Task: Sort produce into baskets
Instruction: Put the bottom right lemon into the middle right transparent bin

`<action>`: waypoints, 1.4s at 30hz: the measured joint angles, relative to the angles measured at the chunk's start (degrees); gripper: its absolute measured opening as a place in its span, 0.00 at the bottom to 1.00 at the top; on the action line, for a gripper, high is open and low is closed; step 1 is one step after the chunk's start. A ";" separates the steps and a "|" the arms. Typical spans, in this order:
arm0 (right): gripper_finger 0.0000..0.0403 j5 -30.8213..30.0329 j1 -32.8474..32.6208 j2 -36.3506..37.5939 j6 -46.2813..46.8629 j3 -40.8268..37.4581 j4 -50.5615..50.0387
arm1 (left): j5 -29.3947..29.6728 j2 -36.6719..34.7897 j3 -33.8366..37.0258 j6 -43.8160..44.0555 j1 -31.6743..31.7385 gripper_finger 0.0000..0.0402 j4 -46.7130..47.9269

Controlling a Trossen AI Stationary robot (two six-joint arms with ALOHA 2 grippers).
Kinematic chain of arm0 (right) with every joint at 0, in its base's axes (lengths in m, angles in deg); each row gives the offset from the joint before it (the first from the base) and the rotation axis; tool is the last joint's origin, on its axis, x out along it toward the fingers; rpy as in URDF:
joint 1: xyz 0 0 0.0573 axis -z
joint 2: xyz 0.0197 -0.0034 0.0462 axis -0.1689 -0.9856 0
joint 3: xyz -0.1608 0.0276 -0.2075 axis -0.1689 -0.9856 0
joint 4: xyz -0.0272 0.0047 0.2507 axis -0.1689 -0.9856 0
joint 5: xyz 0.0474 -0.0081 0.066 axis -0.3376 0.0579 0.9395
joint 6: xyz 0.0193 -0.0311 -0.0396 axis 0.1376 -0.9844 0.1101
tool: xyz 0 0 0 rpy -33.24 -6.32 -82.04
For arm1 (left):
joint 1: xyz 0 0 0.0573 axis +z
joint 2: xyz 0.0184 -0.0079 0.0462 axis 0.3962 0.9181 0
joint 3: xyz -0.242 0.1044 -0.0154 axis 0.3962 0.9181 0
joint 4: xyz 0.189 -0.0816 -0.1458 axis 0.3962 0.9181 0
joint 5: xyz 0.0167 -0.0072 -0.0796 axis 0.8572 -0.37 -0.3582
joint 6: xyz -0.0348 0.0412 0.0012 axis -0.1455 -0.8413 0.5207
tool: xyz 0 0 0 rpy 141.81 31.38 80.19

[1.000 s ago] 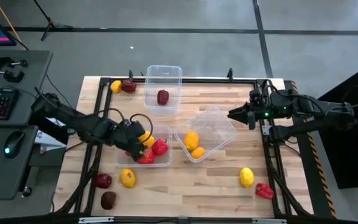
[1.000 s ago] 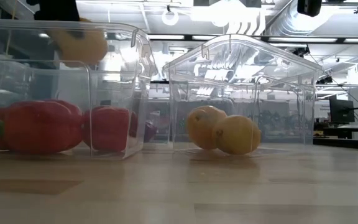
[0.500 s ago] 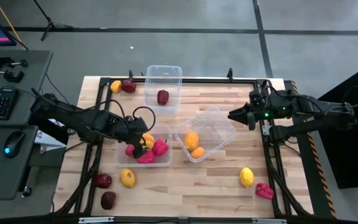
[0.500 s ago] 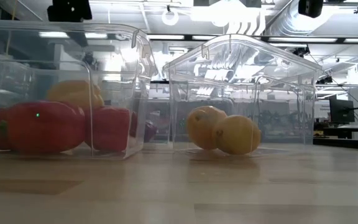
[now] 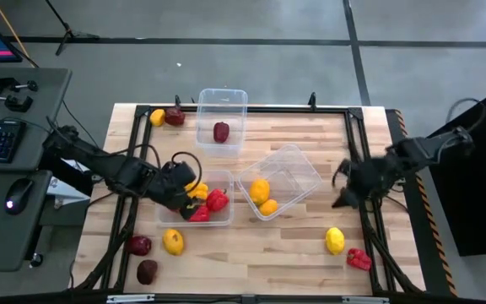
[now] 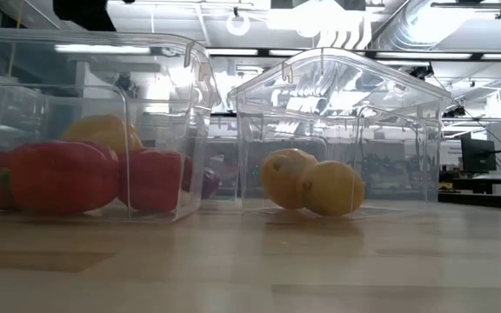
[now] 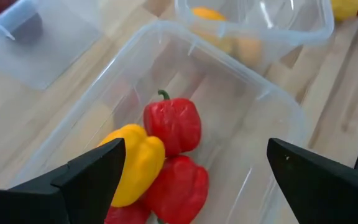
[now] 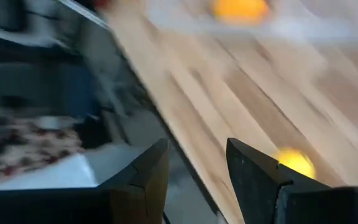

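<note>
yellow pepper [image 7: 132, 163] in near tub [image 5: 226, 218] among red peppers [image 7: 174, 123], lies free directly under left claw [image 7: 194, 168], claw wide open, empty | loose lemon [image 5: 334, 240] on bench [image 5: 294, 253], nearer right claw [image 5: 342, 187], just past it toward bench's front edge; right claw part-open, empty

The right wrist view was smeared by blur, so a yellow piece [image 8: 296, 163] on the desk [image 8: 241, 93] could not be identified. In the left wrist view, the lowest red pepper [image 7: 126, 213] was cut off by the edge.
</note>
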 joint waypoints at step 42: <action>0.53 -0.73 -27.93 -39.24 40.37 -0.14 1.91 | 5.59 -0.01 0.00 2.62 -1.72 0.95 -3.08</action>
